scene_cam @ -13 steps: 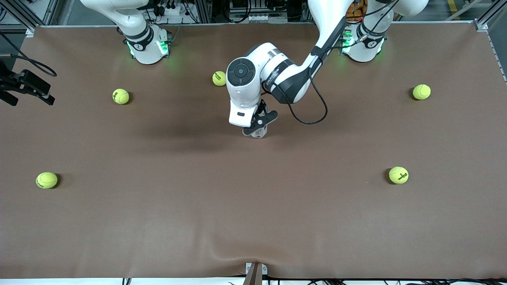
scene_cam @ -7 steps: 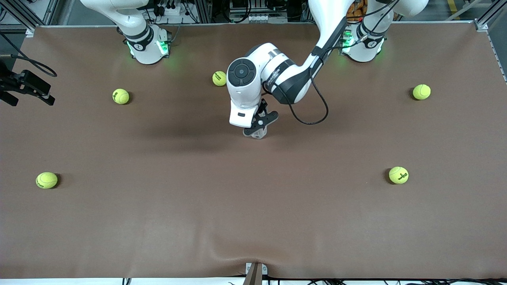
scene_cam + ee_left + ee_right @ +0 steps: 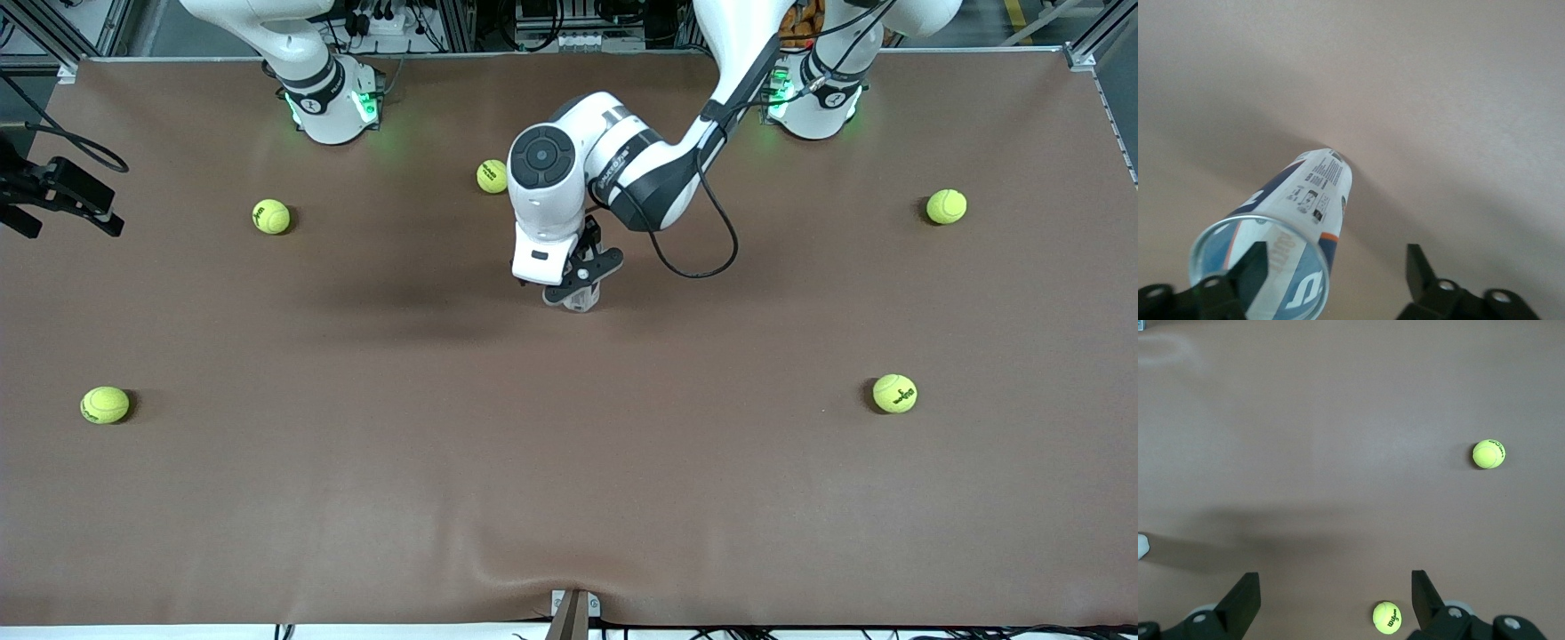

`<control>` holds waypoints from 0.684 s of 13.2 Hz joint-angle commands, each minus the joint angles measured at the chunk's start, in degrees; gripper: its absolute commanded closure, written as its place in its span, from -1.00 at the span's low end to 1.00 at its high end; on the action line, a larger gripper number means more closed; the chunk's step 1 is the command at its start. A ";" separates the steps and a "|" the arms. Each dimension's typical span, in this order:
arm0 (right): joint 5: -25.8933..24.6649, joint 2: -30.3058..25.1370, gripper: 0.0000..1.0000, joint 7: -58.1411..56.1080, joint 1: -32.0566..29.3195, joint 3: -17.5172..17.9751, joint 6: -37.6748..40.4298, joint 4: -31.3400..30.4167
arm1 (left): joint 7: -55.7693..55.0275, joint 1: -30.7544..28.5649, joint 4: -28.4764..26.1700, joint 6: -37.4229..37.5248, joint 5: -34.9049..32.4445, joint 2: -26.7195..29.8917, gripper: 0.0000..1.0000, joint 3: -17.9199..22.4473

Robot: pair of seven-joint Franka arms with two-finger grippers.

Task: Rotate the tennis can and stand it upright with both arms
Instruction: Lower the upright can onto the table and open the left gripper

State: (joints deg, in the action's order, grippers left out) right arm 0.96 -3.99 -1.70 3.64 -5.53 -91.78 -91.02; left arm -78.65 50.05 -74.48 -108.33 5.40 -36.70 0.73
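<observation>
Left wrist view shows the tennis can (image 3: 1288, 233) upright on the desk (image 3: 1458, 100) at lower left of frame, the left gripper (image 3: 1331, 277) jaws spread wide around its rim, so release seems done and a straight lift follows; the right gripper (image 3: 1335, 600), jaws wide, waits.

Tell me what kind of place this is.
Likely a robotics lab test bench: a brown-covered table with two arms mounted on green-lit bases, framing and cabling along its edge, and scattered tennis balls as props.
</observation>
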 commanded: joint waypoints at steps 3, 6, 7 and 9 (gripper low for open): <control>0.80 -0.14 -1.00 0.03 -0.12 0.17 -0.16 -0.30 | 0.08 -0.31 0.48 3.99 -0.92 4.79 -1.00 0.06; 0.80 0.29 -1.00 0.03 0.40 0.17 -0.60 -0.30 | 3.83 -4.42 0.48 6.11 -1.10 8.82 -1.00 0.06; 0.80 0.38 -1.00 0.03 0.41 0.17 -0.51 -0.30 | 7.77 -6.00 0.48 7.15 -1.18 10.14 -1.00 0.06; 0.80 0.38 -1.00 0.03 0.49 0.17 -0.60 -0.30 | 12.72 -9.25 0.48 9.70 -0.83 12.43 -1.00 -0.03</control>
State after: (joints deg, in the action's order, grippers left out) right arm 0.99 -3.62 -1.72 3.97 -5.36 -91.92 -91.18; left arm -69.91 43.57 -73.42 -101.50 5.35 -27.18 1.10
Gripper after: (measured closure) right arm 0.000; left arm 0.000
